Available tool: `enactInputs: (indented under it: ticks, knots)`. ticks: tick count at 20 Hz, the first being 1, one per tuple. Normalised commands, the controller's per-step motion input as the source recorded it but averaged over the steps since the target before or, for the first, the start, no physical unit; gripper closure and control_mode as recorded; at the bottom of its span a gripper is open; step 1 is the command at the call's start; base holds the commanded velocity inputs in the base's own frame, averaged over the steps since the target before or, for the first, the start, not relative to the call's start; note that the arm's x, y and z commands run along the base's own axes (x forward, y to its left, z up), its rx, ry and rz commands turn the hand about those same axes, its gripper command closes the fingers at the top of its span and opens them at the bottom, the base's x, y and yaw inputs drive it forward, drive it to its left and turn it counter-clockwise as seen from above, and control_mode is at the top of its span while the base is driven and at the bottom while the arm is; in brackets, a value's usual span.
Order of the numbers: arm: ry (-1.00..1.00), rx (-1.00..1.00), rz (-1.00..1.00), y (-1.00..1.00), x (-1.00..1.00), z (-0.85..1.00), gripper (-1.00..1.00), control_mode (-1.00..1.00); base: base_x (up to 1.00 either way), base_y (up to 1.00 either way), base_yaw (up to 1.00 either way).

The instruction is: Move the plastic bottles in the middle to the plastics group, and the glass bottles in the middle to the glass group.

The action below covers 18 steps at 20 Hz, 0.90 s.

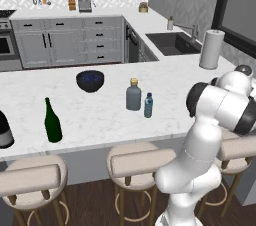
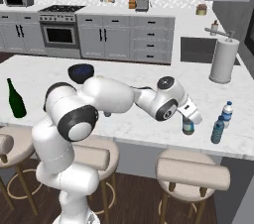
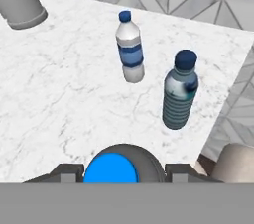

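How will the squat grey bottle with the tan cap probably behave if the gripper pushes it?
The grey bottle looks wide-bodied and upright, so it probably slides rather than tips. Pushed toward the small plastic bottle close beside it, it would likely topple that one.

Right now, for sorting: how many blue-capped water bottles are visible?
4: two at the counter's right end, one in the claw, one beside the grey bottle; the arm may hide others.

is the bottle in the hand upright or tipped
Upright: the bottle stands under the hand, and its blue cap faces the hand camera.
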Motion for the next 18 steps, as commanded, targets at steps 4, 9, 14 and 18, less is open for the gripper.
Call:
enactInputs:
  ticks: [4,9,14,18]
  knots:
    - [-0.16,0.07,-0.29,-0.39,0.39,-0.05,1.0,-1.0,0.0,0.0,0.0]
    - [-0.02,0.08,-0.26,-0.58,0.34,-0.05,1.0,-1.0,0.0,0.0,0.0]
    - [-0.01,0.08,-0.2,-0.45,0.37,0.0,1.0,-1.0,0.0,0.0,0.0]
    - [-0.02,0.08,-0.14,-0.15,0.26,-0.12,1.0,-1.0,0.0,0.0,0.0]
